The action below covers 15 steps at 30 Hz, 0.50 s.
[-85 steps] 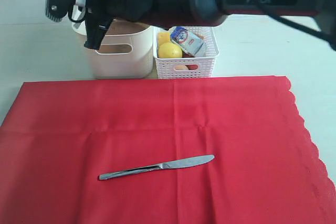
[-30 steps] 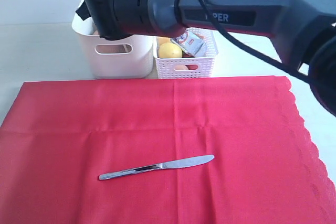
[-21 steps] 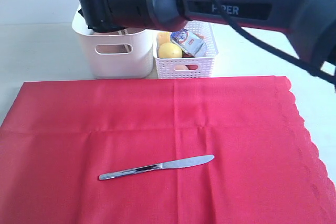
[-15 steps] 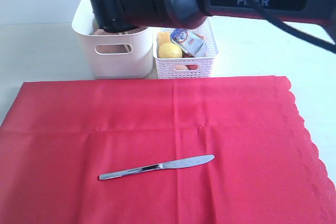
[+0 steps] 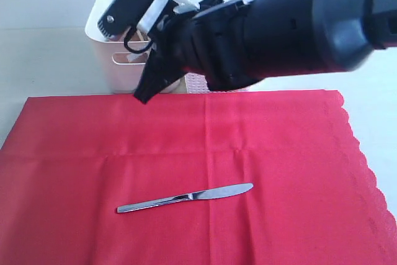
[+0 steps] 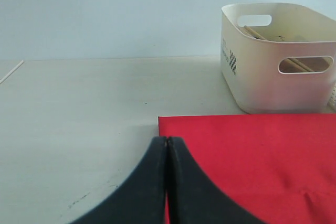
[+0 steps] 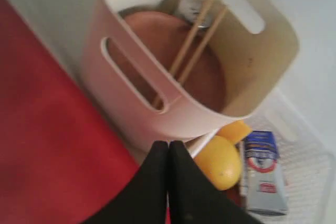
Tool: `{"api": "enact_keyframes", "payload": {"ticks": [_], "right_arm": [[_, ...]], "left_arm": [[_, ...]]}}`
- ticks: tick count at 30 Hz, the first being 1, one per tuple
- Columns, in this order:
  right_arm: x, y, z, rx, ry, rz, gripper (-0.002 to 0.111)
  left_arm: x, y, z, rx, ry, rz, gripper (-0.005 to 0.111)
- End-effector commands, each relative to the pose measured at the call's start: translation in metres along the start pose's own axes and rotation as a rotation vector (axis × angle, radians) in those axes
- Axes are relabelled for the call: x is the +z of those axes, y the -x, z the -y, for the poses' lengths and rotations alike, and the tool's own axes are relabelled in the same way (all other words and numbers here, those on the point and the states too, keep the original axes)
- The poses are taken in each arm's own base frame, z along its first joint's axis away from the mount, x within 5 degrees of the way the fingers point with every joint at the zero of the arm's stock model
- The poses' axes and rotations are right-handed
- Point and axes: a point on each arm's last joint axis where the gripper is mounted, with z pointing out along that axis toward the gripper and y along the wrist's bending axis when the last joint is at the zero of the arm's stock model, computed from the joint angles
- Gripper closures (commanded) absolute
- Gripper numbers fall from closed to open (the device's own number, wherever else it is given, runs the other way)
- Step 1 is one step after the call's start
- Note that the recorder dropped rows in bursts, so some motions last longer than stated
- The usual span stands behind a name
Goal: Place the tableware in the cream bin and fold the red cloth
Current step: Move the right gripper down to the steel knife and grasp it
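Note:
The red cloth [image 5: 279, 147] lies spread flat on the table with a metal knife [image 5: 186, 198] on its front middle. The cream bin [image 5: 115, 60] stands behind the cloth's far edge. My right gripper [image 5: 144, 96] hangs shut and empty just in front of the bin, tips pointing down at the cloth's far edge. In the right wrist view the shut gripper [image 7: 168, 143] is near the bin's wall [image 7: 136, 108]; inside lie wooden chopsticks [image 7: 194, 40] across a brown plate [image 7: 157, 35]. My left gripper [image 6: 167, 140] is shut and empty over the table by a corner of the cloth [image 6: 262, 161].
A white lattice basket [image 7: 310, 182] beside the bin holds a lemon [image 7: 220, 161], a milk carton [image 7: 265, 174] and a cheese wedge [image 7: 233, 129]. The right arm's dark body [image 5: 279, 29] hides that basket in the exterior view. Pale table [image 6: 79, 108] surrounds the cloth.
The right arm has swung from over the cream bin down and forward, now covering the basket. The chopsticks it held earlier lie in the bin. Knife and cloth have not moved.

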Motion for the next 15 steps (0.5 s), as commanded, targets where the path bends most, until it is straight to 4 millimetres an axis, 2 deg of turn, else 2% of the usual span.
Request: {"api": "enact_keyframes", "payload": {"ticks": [1, 6, 10, 12, 15], "right_arm": [[-0.009, -0.021, -0.017, -0.044, 0.18, 0.025, 0.108], [-0.014, -0.049, -0.045, -0.053, 0.389, 0.018, 0.108], [-0.016, -0.071, -0.053, -0.062, 0.422, -0.041, 0.108], [-0.015, -0.08, -0.051, -0.091, 0.403, -0.069, 0.108], [-0.007, -0.091, -0.025, -0.057, 0.282, -0.14, 0.108]], "left_arm": [[0.0, 0.0, 0.0, 0.005, -0.004, 0.009, 0.106], [0.0, 0.0, 0.0, 0.005, -0.004, 0.009, 0.106], [0.0, 0.0, 0.0, 0.005, -0.004, 0.009, 0.106], [0.0, 0.0, 0.0, 0.005, -0.004, 0.009, 0.106], [0.0, 0.0, 0.0, 0.005, -0.004, 0.009, 0.106]]}}
